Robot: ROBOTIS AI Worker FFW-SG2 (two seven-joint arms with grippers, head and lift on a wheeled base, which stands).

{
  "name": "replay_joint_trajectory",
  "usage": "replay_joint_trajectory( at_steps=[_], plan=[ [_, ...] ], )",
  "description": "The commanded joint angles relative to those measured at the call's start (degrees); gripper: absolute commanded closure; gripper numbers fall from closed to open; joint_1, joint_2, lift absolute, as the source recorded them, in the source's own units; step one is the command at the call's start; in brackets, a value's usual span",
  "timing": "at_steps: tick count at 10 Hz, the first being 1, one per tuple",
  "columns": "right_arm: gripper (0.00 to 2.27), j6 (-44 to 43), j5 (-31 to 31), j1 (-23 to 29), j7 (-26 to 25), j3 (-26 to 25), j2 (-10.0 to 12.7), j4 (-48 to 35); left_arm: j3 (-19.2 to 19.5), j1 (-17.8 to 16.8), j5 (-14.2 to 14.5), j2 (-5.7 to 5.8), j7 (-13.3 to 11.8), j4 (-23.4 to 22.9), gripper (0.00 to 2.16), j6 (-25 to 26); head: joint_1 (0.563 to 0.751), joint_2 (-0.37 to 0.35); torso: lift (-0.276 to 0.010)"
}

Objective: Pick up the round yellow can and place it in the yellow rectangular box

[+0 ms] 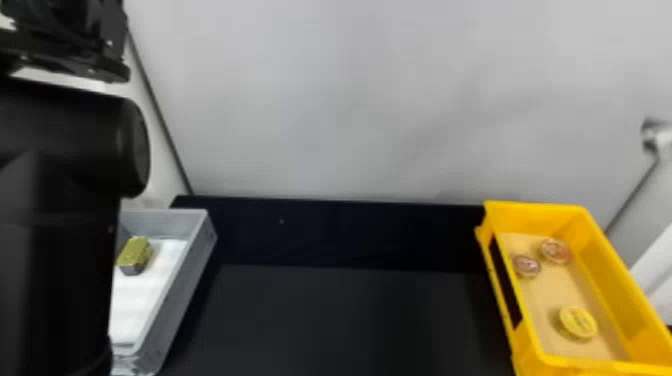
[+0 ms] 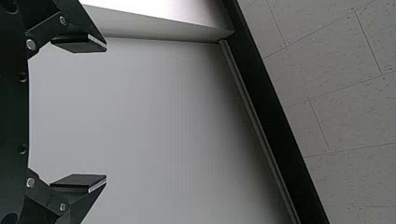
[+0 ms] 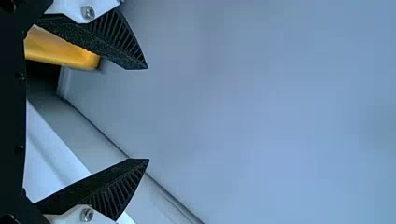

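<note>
Round yellow can (image 1: 578, 323) inside the yellow rectangular box (image 1: 617, 287), on the right of the dark surface (image 1: 340, 320). The can rests on the tan bottom (the floor of the box, that is), towards the near end and away from the side walls. Two reddish round cans share the box at its far part: one (image 1: 526, 266) close to the left wall, the other (image 1: 555, 251) just beside it, slightly farther off and to the right. The left wall of the box has a long dark opening.

At the left of the surface stands a grey bin (image 1: 186, 300), its bottom white; in its far part sits a small block-shaped item (image 1: 135, 254), olive-gold above and grey below. The left arm (image 1: 60, 240) rises at the left of the scene (black throughout) and hides part of the bin. A pale wall (image 1: 380, 100) stands behind the surface.

Left tool (image 2: 106, 113), left wrist view: released, its two fingers wide apart, with a pale panel and a tiled ceiling (image 2: 341, 102) beyond. Right tool (image 3: 148, 114), right wrist view: likewise released, the ribbed, tapering fingers well apart (their tips point towards a pale wall). Part of something yellow shows behind one of these fingers.
</note>
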Motion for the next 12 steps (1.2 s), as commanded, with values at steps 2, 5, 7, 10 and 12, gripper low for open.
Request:
replay_joint_trajectory(
  at_steps=[2, 5, 7, 10, 12],
  plan=[
    [0.14, -11.54, -10.68, -2.26, -21.01, 6.44, -0.85, -16.25, 0.34, 0.14, -0.33, 0.22, 0.0, -0.47, 0.27, 0.6, 0.663, 0.054, -0.01],
    [0.14, -19.01, -12.79, -7.62, -26.46, 12.33, -3.58, -24.07, 0.86, 0.41, -0.42, 0.22, 0.0, -0.64, 0.27, 0.68, 0.663, 0.054, -0.01],
    [0.14, -32.2, -12.96, -6.39, -32.26, 14.53, -3.49, -26.53, 1.65, 0.84, -0.5, 0.22, 0.27, -0.99, 0.27, 0.51, 0.663, 0.054, -0.01],
    [0.13, -49.79, -7.16, -3.23, -44.39, 17.96, -0.41, -22.66, 3.32, 1.9, -0.85, 0.84, 0.71, -2.75, 0.27, 0.86, 0.663, 0.054, -0.01],
    [0.13, -50.4, -9.62, -3.23, -44.83, 19.19, 2.93, -21.61, 5.87, 5.06, -0.94, 0.05, 1.5, -3.89, 0.27, -0.2, 0.663, 0.054, -0.01]
  ],
)
